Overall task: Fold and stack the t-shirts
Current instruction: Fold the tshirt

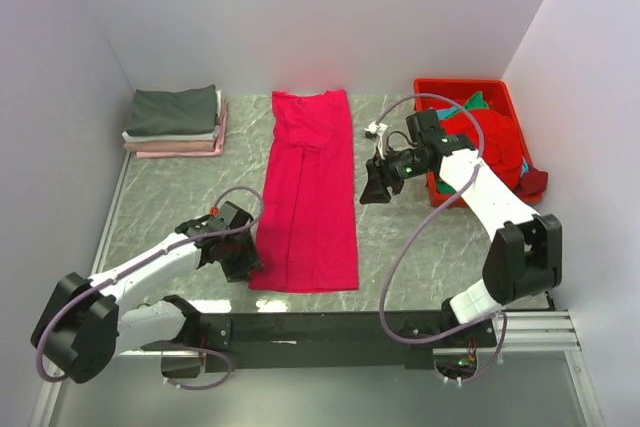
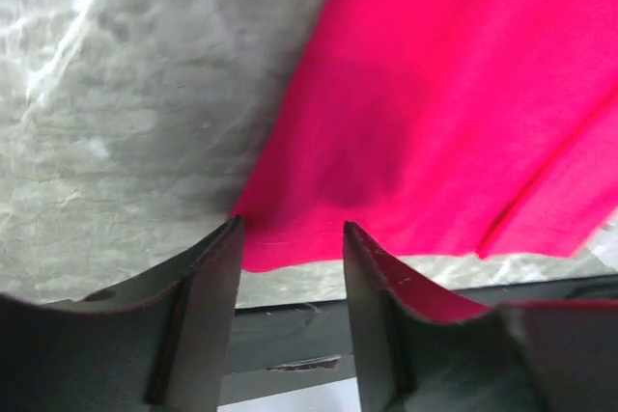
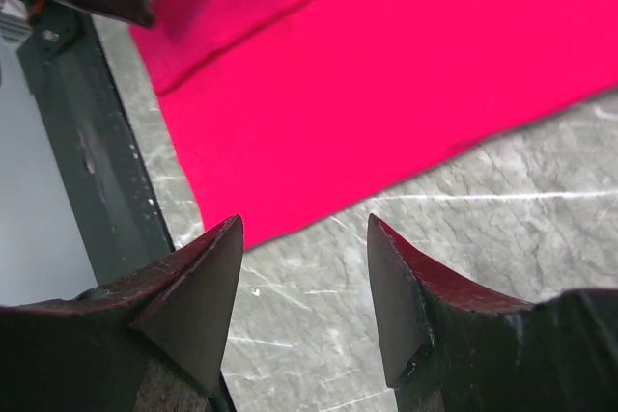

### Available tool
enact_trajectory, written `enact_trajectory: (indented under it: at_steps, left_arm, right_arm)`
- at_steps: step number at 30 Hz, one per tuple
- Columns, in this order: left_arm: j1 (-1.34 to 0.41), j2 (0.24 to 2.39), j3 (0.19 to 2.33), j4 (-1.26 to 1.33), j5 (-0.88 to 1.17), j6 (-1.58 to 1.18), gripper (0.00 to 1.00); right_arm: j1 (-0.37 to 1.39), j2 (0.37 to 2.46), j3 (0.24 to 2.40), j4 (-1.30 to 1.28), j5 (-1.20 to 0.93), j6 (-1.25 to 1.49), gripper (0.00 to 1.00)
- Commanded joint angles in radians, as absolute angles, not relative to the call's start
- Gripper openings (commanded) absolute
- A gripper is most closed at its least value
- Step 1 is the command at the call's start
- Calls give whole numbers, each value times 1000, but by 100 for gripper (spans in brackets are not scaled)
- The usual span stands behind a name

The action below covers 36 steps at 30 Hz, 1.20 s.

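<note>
Left gripper (image 2: pixel 290 224): jaws apart, holding nothing, poised at the near-left hem corner; whether a finger touches the cloth is hard to tell.
Crimson-pink shirt (image 1: pixel 310 197): flat on the table (image 1: pixel 180 197), sides already folded in, a long strip running near to far.
Right gripper (image 3: pixel 304 221): jaws apart, holding nothing, just beside the shirt's right edge.
Step in hand: probably the crosswise fold, hem toward collar.
Next move calls for: the left gripper alone pinching the near-left hem corner.
Folded stack (image 1: pixel 175 119): far left, dark grey on top.
Red bin (image 1: pixel 460 84): far right, unfolded shirts (image 1: pixel 500 137) inside.
</note>
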<state>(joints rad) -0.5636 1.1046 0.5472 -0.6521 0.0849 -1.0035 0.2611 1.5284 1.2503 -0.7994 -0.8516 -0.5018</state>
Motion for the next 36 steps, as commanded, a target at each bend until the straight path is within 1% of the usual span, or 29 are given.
enact_trajectory:
  at_steps: [1,2,4,5,8,11,18,22,25,26,27,28,29,30,31,32,33,35,36]
  left_arm:
    - [-577,1118,529,-615,60,-1061,48]
    - [-581,1124,520,-614,58,-1063,47]
    - [-586,1129,511,-607,75,-1069,40]
    - [-594,1132,499,-594,86,-1072,28]
    - [-624,1134,480,-571,135,-1089,11]
    - [-676,1146,477,-558,149,-1111,3]
    - [-830,1181,528,-537,170,-1189,1]
    - [-932,1227,555,-525,173,-1221,3]
    - [-948,1227,577,-567,143,-1204,15]
    - [-950,1194,600,-616,124,-1195,31]
    - [-950,1166,613,-638,89,-1180,39]
    - [-951,1137,629,-661,69,-1166,47]
    - [-951,1065,662,-679,58,-1149,59]
    - [-951,1028,678,-670,52,-1097,65]
    - [-951,993,693,-648,69,-1053,69]
    - [-951,932,730,-623,72,-1007,73]
    - [-951,911,751,-567,74,-905,74]
    - [-951,884,837,-514,90,-777,77]
    - [-951,882,862,-461,98,-630,78]
  right_arm:
    - [259,1445,1241,-815,-914,-529,61]
    - [261,1424,1232,-816,-917,-534,61]
    - [261,1407,1224,-818,-925,-534,61]
    - [262,1391,1220,-822,-925,-538,61]
    - [262,1362,1213,-828,-936,-549,61]
    - [265,1336,1209,-830,-942,-551,61]
    - [275,1292,1192,-885,-940,-615,62]
    - [302,1253,1181,-969,-940,-766,63]
    - [357,1200,1140,-1020,-892,-886,64]
    - [374,1180,1097,-1014,-875,-919,64]
    - [388,1154,1066,-1000,-858,-949,65]
    - [417,1091,1033,-977,-830,-1003,71]
    - [422,1053,958,-918,-827,-1034,76]
    - [425,1010,912,-875,-834,-1061,85]
    - [422,920,863,-826,-848,-1096,87]
    - [423,884,768,-727,-865,-1104,87]
    - [422,885,753,-732,-882,-1129,88]
    - [423,983,787,-814,-925,-1207,88]
    - [425,1015,802,-860,-939,-1259,88]
